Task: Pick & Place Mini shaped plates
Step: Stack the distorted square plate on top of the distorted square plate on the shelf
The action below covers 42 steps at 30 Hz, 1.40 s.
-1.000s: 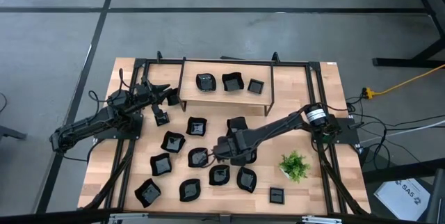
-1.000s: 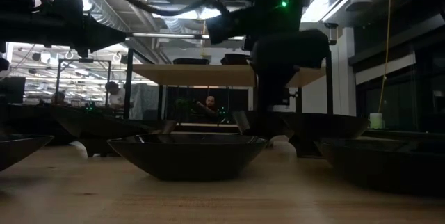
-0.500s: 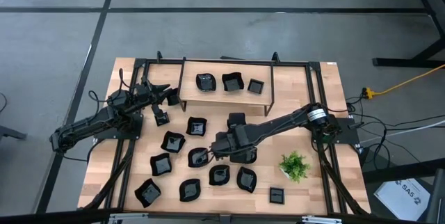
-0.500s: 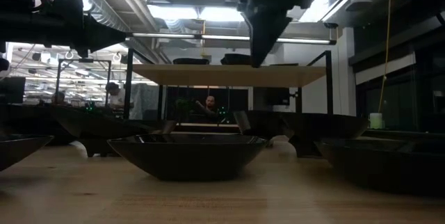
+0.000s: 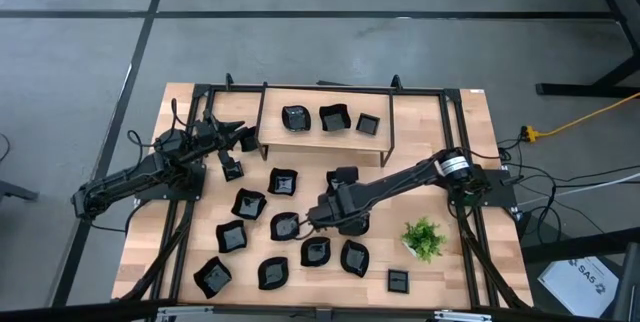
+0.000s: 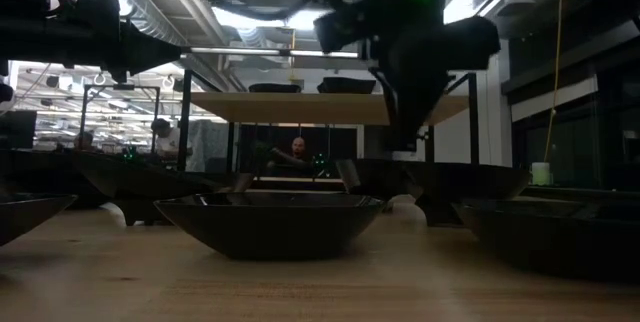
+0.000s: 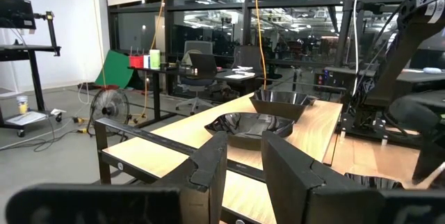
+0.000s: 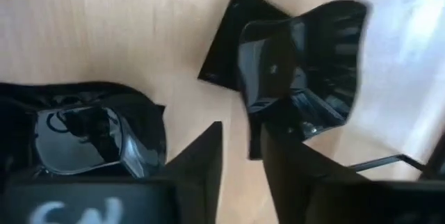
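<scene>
- From the low camera, the nearest mini shaped plate (image 6: pixel 272 224) is a dark silhouette, its rim detail lost against the backlight.
- Glossy black mini shaped plates (image 5: pixel 273 273) of square, round and wavy outline are scattered over the pale wooden counter (image 5: pixel 455 277).
- The right pincer (image 5: pixel 303 225) sits at the edge of one wavy dish (image 5: pixel 285 226) mid-counter; its fingers (image 8: pixel 201 161) stand slightly parted, and I cannot tell whether they grip the rim.
- Left pincer (image 5: pixel 238 131), fingers apart and empty, waits beside the raised shelf (image 5: pixel 270 140) carrying three plates.
</scene>
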Motion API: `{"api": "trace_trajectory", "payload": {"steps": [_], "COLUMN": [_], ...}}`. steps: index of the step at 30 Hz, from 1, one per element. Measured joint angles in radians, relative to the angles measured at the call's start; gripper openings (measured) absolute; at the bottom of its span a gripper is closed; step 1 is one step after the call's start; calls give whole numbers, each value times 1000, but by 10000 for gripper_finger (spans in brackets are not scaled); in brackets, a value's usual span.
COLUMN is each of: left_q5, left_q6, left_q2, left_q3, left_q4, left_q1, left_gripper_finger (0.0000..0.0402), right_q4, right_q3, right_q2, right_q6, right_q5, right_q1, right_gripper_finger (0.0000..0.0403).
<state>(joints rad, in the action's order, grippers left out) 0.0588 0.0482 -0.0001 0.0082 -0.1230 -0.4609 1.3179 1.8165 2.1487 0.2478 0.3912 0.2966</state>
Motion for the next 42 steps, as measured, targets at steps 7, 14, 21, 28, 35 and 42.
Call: {"api": "trace_trajectory", "payload": {"steps": [7, 14, 21, 28, 35, 42], "left_q5": [0, 0, 0, 0, 0, 0], "left_q6": [0, 0, 0, 0, 0, 0], "left_q2": [0, 0, 0, 0, 0, 0], "left_q3": [0, 0, 0, 0, 0, 0], "left_q4": [0, 0, 0, 0, 0, 0], "left_q1": [0, 0, 0, 0, 0, 0], "left_gripper_finger": [86, 86, 86, 86, 86, 86], "right_q4": [-16, -59, -69, -84, -86, -89], "right_q3": [-9, -9, -9, -66, -123, -115], "right_q2": [0, 11, 15, 17, 18, 17], "right_q6": [0, -33, -23, -25, -8, -19], "right_q5": [-1, 1, 30, 36, 36, 43], "right_q1": [0, 0, -5, -21, -20, -20], "right_gripper_finger": [162, 173, 173, 173, 158, 78]}}
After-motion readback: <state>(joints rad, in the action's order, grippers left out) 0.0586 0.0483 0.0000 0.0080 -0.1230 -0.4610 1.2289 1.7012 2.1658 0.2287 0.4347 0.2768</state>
